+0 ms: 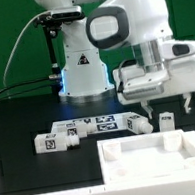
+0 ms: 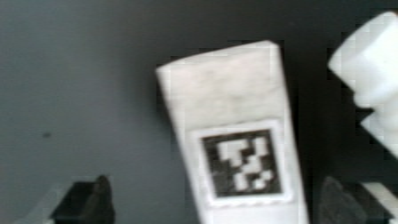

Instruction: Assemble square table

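Green backdrop, black work surface: my claw (image 2: 222, 203) hangs spread wide over a white table leg (image 2: 222, 105), pinching nothing. The dark fingers (image 2: 80, 200) stand one on each side of the leg, with black surface showing in both gaps. The leg therefore lies flat on the surface by its own weight, its black-and-white tag (image 2: 244, 165) turned up to the wrist camera. I straddle it across its narrow width, which I judge the sensible line for a pinch, since the two long flat sides are what my pads can close on squarely. Just beside the leg lies another white part (image 2: 365, 75), cut off by the frame's edge and too partial to name. It is close enough that, by my reckoning, one finger must come down in the gap between the two without nudging it. In the exterior view, a near leg (image 1: 140, 122) and a second leg (image 1: 167, 120) lie below my wrist, just beyond the far edge of the square top (image 1: 147, 171). I cannot tell which of them is the one between my fingers. The square top lies flat in the foreground with its corner recesses (image 1: 115, 153) facing up and none of those in sight filled, so legs can go in from above. Two more legs (image 1: 56, 139) lie toward the exterior view's left. The marker board (image 1: 94, 122) lies between them and my claw, in front of the robot base (image 1: 81, 68). As I judge it, the assembly is at an early stage.
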You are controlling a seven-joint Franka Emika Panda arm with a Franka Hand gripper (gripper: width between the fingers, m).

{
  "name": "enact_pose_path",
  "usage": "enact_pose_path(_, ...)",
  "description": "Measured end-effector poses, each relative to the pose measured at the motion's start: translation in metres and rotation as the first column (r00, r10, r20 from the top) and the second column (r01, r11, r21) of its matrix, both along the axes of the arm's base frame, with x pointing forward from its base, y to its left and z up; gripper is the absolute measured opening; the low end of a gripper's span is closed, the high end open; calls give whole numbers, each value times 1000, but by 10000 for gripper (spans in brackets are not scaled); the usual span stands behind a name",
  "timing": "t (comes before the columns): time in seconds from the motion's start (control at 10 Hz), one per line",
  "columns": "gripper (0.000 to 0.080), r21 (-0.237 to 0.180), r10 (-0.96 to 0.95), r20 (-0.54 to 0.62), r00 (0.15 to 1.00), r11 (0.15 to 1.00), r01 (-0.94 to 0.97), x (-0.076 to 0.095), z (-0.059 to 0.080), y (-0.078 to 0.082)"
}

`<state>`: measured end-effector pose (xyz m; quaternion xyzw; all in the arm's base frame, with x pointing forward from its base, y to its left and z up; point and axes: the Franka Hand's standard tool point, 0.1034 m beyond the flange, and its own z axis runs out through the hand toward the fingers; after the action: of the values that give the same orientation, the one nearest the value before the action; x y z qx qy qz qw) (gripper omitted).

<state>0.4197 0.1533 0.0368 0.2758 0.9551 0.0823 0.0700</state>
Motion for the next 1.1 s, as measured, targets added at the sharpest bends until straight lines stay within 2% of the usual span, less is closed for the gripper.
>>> enact_pose_path(0.1,633,-10,-64,3,998,998,65,7,9,0)
enact_pose_path(0.3,645,-20,-264,8,964,964,264,32,25,-2)
enact_pose_path(0.5,649,14,-562,-14,827,827,562,57,34,3)
enact_pose_path(0.7,649,47,-686,-26,727,726,686,75,39,10)
enact_pose_path(1.1,649,75,-845,-86,528,523,849,71,36,11)
